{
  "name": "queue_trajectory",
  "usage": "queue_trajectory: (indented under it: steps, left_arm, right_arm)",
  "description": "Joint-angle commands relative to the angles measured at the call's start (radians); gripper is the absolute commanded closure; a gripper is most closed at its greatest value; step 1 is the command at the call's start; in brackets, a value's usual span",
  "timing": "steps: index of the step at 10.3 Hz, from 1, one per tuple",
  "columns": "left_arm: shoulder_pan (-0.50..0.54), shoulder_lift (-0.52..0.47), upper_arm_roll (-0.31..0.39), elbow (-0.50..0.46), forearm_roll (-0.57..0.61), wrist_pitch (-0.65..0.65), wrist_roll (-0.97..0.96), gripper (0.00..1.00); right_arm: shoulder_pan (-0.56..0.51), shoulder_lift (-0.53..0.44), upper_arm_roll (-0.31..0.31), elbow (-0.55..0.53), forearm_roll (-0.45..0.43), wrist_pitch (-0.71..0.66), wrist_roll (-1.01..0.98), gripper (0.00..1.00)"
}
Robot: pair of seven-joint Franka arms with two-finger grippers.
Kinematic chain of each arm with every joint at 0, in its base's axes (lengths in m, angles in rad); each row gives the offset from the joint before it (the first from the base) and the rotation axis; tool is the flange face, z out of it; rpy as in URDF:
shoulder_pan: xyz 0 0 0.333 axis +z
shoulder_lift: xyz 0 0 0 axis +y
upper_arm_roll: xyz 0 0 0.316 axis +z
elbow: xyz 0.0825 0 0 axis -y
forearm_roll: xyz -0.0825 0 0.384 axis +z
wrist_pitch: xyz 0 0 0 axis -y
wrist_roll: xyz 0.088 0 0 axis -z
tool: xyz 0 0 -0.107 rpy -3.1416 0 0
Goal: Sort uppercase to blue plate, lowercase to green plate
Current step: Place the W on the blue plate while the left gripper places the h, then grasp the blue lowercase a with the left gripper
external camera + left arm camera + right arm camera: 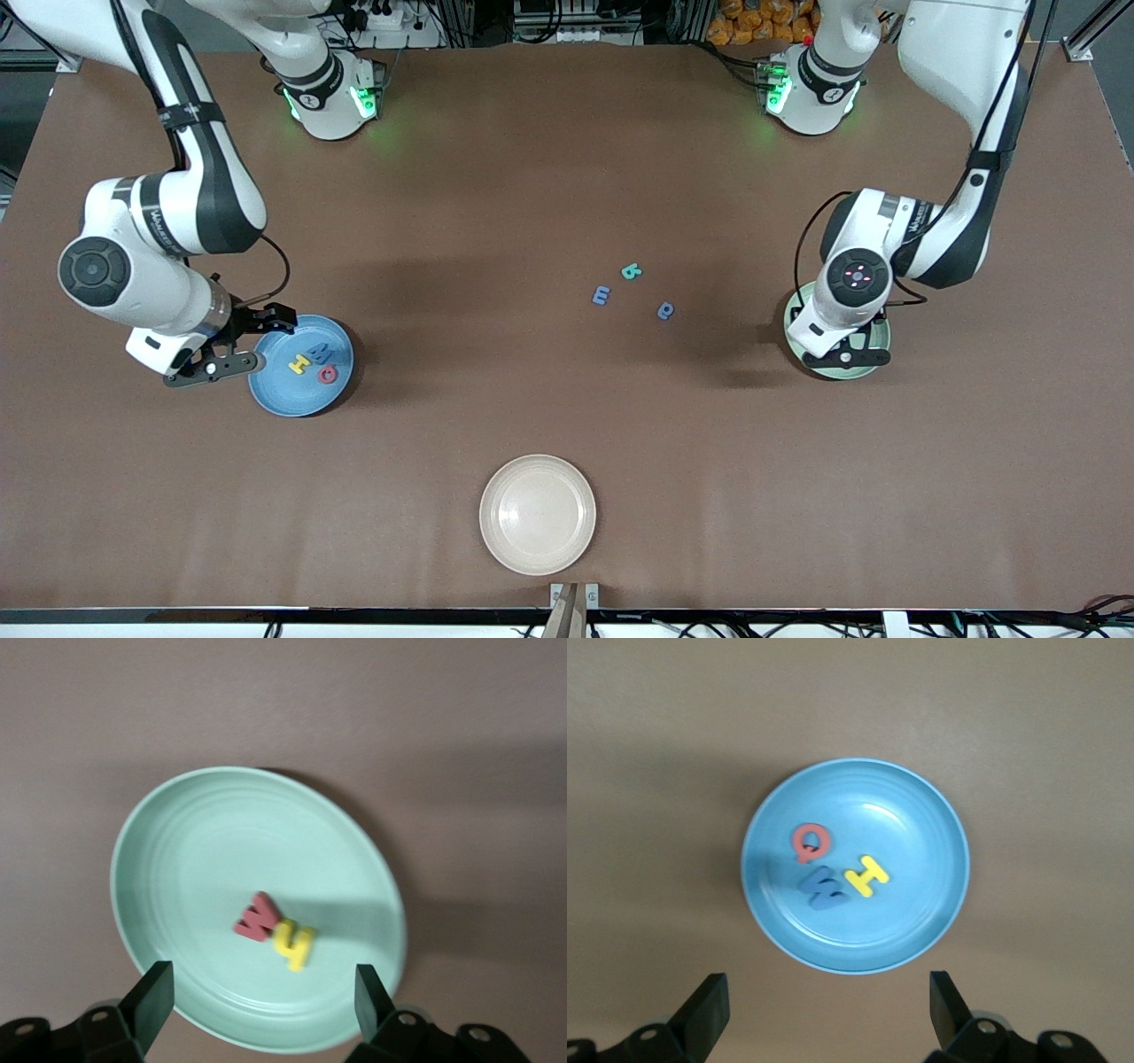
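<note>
The blue plate (282, 394) (859, 797) holds a yellow H (300, 363) (866, 875), a blue M (326, 352) (824, 888) and a red Q (329, 374) (810, 842). My right gripper (268, 341) (828, 1001) hangs open and empty over that plate's rim. The green plate (879, 341) (221, 842) holds a red m (257, 920) and a yellow h (295, 943). Above it my left gripper (846, 354) (264, 988) is open with nothing between its fingers. On the bare table mid-way lie a teal capital (631, 271), a blue m (601, 295) and a blue rounded small letter (665, 310).
A beige plate (538, 514) with nothing in it sits close to the table edge nearest the front camera. Both arm bases stand along the table's edge farthest from that camera. The green plate is mostly covered by the left arm's wrist in the front view.
</note>
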Motion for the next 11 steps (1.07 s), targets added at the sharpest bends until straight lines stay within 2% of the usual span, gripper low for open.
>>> queue_trajectory:
  steps: [1,2,4,6,8,10,11]
  left_arm:
    - [-0.016,-0.044,-0.024,0.0,-0.127,0.003,0.005,0.1]
    - [-0.015,-0.045,-0.073,0.011,-0.132,0.02,-0.014,0.11]
    - [-0.028,-0.035,-0.113,0.017,-0.149,0.095,-0.097,0.12]
    - [-0.044,-0.021,-0.183,0.003,-0.123,0.196,-0.101,0.16]
    - [-0.045,0.03,-0.263,0.003,0.029,0.288,-0.102,0.16]
    - [-0.044,0.059,-0.309,0.006,0.075,0.316,-0.056,0.14]
    - [-0.042,0.062,-0.314,0.006,0.075,0.316,0.041,0.14]
  right_arm:
    - [0.078,-0.018,-0.002,-0.014,0.021,-0.004,0.161,0.0]
    - [0.1,-0.018,0.0,-0.014,0.022,-0.002,0.219,0.0]
    - [0.132,-0.019,0.0,-0.008,0.071,-0.004,0.264,0.0]
    - [0.161,-0.035,0.0,-0.003,0.074,-0.004,0.334,0.0]
    - [0.19,-0.044,0.0,-0.002,0.073,-0.002,0.408,0.0]
    - [0.2,-0.061,0.0,-0.002,0.074,-0.005,0.428,0.0]
    - [0.2,-0.071,-0.002,-0.002,0.074,-0.012,0.425,0.0]
